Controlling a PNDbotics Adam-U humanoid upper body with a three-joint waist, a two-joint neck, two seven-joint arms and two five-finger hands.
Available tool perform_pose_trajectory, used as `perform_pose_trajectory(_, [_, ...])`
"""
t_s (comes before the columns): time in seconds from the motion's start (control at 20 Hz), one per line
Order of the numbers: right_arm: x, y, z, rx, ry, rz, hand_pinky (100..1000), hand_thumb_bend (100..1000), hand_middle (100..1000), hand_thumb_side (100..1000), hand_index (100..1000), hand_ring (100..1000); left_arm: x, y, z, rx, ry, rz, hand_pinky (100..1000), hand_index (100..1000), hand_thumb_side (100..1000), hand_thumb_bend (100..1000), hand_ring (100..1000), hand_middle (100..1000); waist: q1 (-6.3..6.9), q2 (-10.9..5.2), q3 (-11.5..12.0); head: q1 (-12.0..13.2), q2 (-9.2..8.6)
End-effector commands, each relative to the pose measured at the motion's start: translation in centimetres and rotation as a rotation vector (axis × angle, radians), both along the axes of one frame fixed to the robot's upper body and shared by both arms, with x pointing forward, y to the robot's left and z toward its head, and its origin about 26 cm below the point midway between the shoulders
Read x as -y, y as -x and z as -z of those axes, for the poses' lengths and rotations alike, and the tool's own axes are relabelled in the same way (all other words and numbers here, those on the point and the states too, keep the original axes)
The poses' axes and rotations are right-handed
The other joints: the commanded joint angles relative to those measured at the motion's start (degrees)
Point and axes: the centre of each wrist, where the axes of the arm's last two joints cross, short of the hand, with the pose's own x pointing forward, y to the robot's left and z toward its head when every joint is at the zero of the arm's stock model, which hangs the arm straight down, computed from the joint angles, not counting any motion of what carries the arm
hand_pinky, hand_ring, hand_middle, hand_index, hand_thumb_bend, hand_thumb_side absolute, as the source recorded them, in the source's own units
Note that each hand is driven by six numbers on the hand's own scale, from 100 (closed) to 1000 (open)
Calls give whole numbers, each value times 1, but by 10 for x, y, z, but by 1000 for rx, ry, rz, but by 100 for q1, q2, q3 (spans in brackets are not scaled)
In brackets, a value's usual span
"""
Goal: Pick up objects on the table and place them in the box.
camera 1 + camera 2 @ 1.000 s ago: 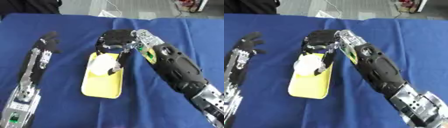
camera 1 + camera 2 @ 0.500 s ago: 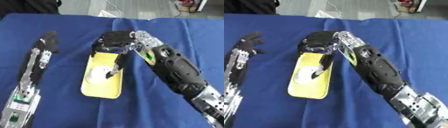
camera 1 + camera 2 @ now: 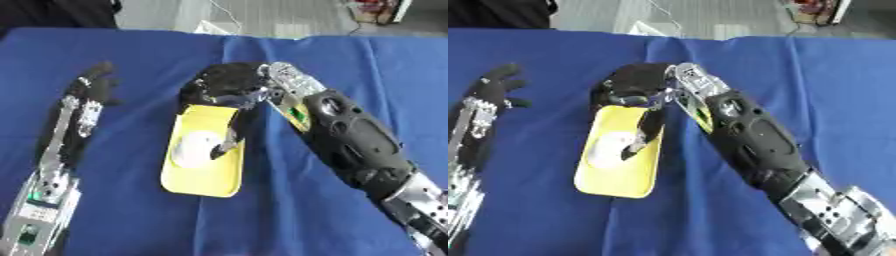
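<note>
We see a table point(image 3: 350, 60) covered by a blue cloth with soft creases, carrying one shallow yellow box point(image 3: 203, 172) of rounded rectangular shape. The box holds one pale, rounded object point(image 3: 194, 148) near its middle. The right hand point(image 3: 229, 90) hangs over the box's far end with fingers released, one finger reaching down beside the object, while the left hand point(image 3: 94, 87) rests open at the left.

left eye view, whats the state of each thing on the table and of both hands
yellow box: flat on the blue cloth, open on top, a white object inside
white object: lying in the box, released
right hand: over the box's far end, fingers relaxed, holding nothing
left hand: idle at the left, fingers straight
blue cloth: spread over the table
</note>
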Motion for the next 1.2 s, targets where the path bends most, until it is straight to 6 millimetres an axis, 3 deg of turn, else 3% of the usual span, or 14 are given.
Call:
perform_pose_trajectory(0.05, [4,-1,-11,26,24,-18,779,683,778,600,838,773,-2,0,-8,26,-7,-4,640,910,911,503,791,849,35,-85,-3,-51,-62])
perform_pose_trajectory(0.25, [6,-1,-11,25,17,-14,810,684,795,613,847,801,-3,1,-8,26,-7,-5,640,910,911,505,791,849,35,-87,-18,-44,-63])
perform_pose_trajectory(0.35, [6,-1,-11,23,21,-10,973,697,889,634,906,906,-3,1,-8,26,-7,-5,639,910,910,506,791,849,35,-88,-23,-44,-66])
perform_pose_trajectory(0.4, [7,-2,-10,19,36,-1,1000,718,971,657,965,999,-3,1,-8,28,-6,-6,639,910,909,507,791,848,35,-88,-25,-42,-66])
perform_pose_trajectory(0.65, [10,-1,-14,12,105,24,1000,720,1000,666,1000,1000,-5,1,-8,28,-6,-16,639,911,909,508,791,848,30,-96,-47,-25,-63])
perform_pose_trajectory(1.05, [25,12,-43,24,100,8,1000,698,1000,720,1000,1000,-8,2,-5,19,-13,-31,638,911,911,508,791,848,15,-125,-151,96,-75])
perform_pose_trajectory(1.2, [38,20,-60,41,69,10,1000,623,1000,818,1000,1000,-10,3,-4,13,-18,-37,638,911,911,506,790,847,12,-142,-204,173,-85])
